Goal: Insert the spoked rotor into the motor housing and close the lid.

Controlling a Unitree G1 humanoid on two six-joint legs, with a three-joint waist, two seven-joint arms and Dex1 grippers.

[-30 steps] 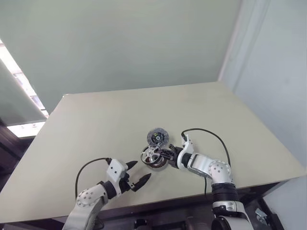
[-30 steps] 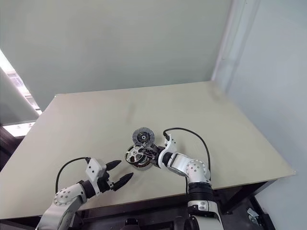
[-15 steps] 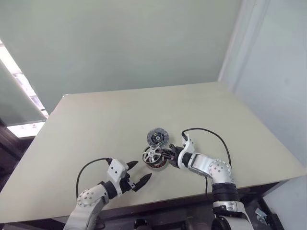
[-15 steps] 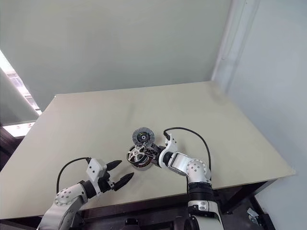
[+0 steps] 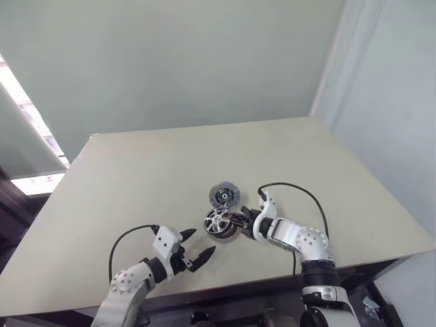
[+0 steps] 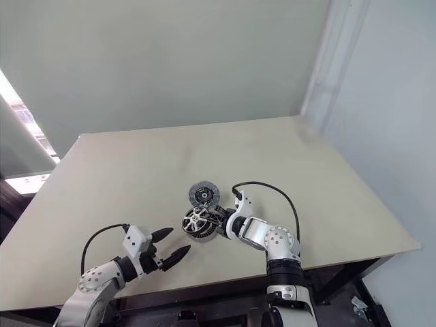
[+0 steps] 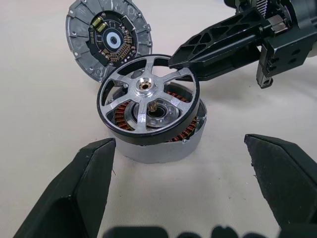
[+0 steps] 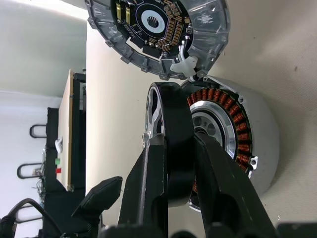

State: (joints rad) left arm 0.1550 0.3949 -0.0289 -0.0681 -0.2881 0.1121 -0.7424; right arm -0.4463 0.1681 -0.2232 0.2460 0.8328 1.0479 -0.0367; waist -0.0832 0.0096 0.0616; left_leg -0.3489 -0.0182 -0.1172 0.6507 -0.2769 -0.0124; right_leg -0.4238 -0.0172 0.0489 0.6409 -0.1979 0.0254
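The spoked rotor [image 7: 147, 99], a shiny silver wheel with a dark rim, is held tilted over the motor housing [image 7: 153, 151]. Copper windings show through its spokes. My right gripper [image 5: 230, 219] is shut on the rotor's rim [image 8: 174, 148], one finger on each face. The housing [image 5: 225, 233] sits on the table near its front edge. The lid [image 5: 224, 195], a grey disc with a dark centre, lies flat just behind the housing, touching or nearly touching it [image 8: 158, 29]. My left gripper [image 5: 204, 240] stands open in front of the housing and to its left, holding nothing.
The pale tabletop [image 5: 150, 177] stretches wide to the back and to both sides. The right arm's black cable [image 5: 293, 187] loops over the table beside the right wrist. The table's front edge [image 5: 259, 278] runs close below both grippers.
The rotor in my right gripper has shifted very slightly to the right over the housing. The left arm has kept still.
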